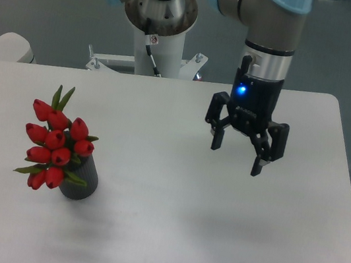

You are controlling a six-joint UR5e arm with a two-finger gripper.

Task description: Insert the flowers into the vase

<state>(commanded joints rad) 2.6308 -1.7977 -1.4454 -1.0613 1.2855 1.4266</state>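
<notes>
Red flowers (54, 146) are already sitting in the vase (82, 183) at the table's left, so the empty, wide-open gripper (238, 156) is hovering well apart and should avoid bumping them.

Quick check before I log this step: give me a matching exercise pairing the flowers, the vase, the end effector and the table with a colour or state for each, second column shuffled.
Column one:
1. flowers
2. vase
3. end effector
4. table

Column two:
A. open, holding nothing, above the table's right half
B. white, flat surface
C. red buds, standing in the dark cylinder
D. dark grey, upright at the left

Pairs: 1-C, 2-D, 3-A, 4-B
</notes>
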